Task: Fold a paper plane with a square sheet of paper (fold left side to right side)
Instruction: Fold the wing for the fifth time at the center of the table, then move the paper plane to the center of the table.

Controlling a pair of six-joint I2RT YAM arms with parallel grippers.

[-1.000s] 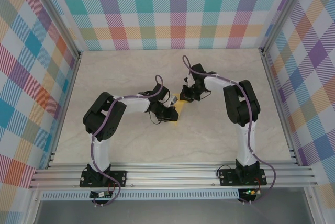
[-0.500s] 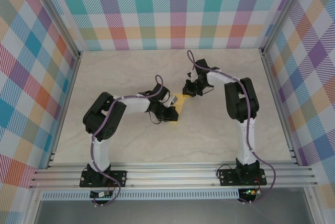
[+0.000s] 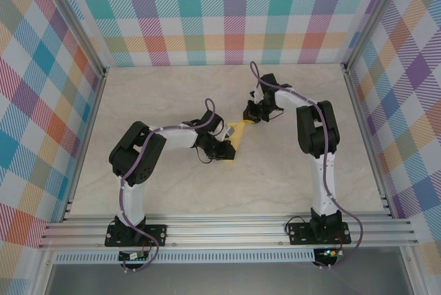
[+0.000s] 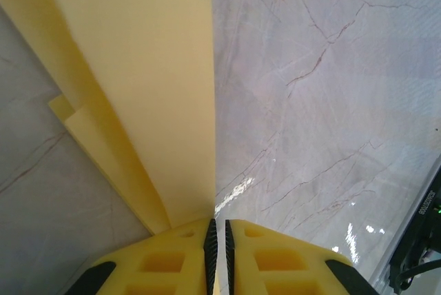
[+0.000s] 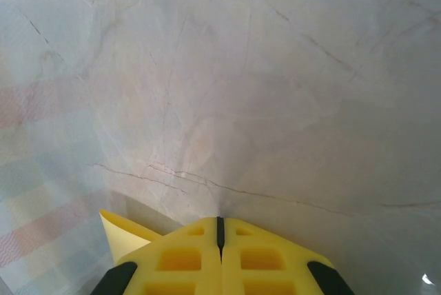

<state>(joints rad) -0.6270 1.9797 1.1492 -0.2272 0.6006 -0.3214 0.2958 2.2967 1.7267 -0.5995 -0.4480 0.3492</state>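
Note:
The yellow paper (image 3: 238, 136) is folded into a narrow strip and runs diagonally across the table's middle. My left gripper (image 3: 226, 151) is slightly open over its near lower end. In the left wrist view the paper (image 4: 151, 67) rises from the jaws (image 4: 218, 229) with a straight folded edge on the right and a second layer showing at the left. My right gripper (image 3: 249, 116) sits shut just past the strip's far tip. In the right wrist view its jaws (image 5: 220, 226) meet with nothing between them. A lifted paper corner (image 5: 120, 236) pokes out beside the left finger.
The marble tabletop (image 3: 179, 191) is fenced by aluminium rails, with checked walls on three sides. The left arm's elbow (image 3: 138, 147) stands left of the paper and the right arm's elbow (image 3: 313, 126) to its right.
My right gripper has slid up and to the right, off the paper, uncovering the strip's far tip. The left gripper has stayed in place.

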